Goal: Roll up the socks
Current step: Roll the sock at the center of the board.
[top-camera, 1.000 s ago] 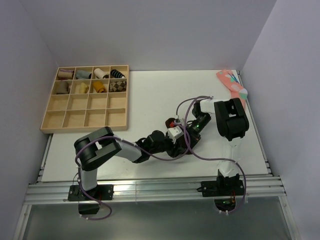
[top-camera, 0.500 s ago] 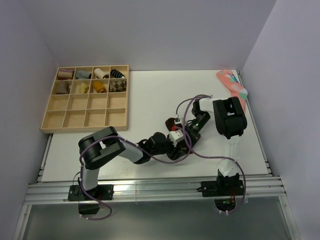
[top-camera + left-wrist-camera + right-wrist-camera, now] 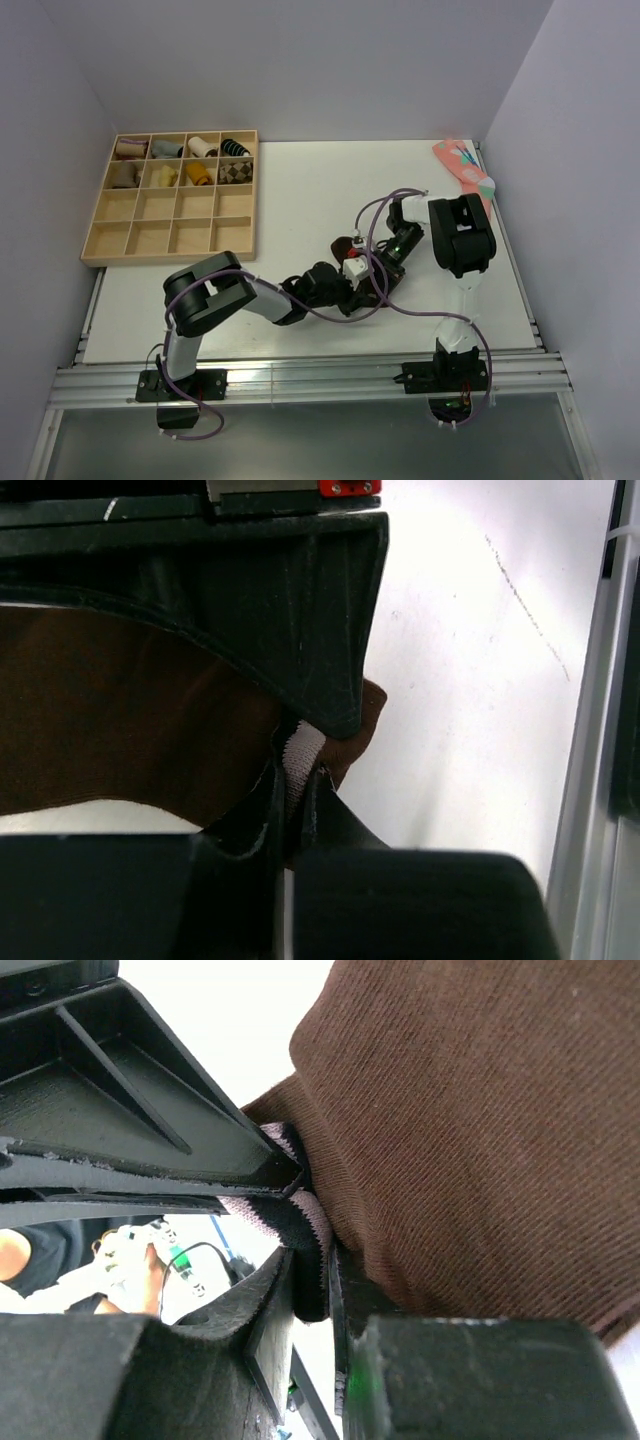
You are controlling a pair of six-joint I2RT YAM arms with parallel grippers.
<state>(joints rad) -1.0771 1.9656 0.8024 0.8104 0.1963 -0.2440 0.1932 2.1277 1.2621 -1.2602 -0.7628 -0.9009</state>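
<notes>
L gripper (image 3: 296,798): jaws all but closed, pinching the pale-striped cuff edge of the sock (image 3: 120,710). R gripper (image 3: 308,1260): jaws narrow, nipping the same striped cuff; brown body bulges just past its tips. The two sets of tips sit v. close at that cuff. Sock is held betw. both grippers, low over the table (image 3: 480,680).

Step, my read: roll barely begun, cuff now being worked.

Next prob. needs one pair anchoring the sock while the other stretches the cuff over.
</notes>
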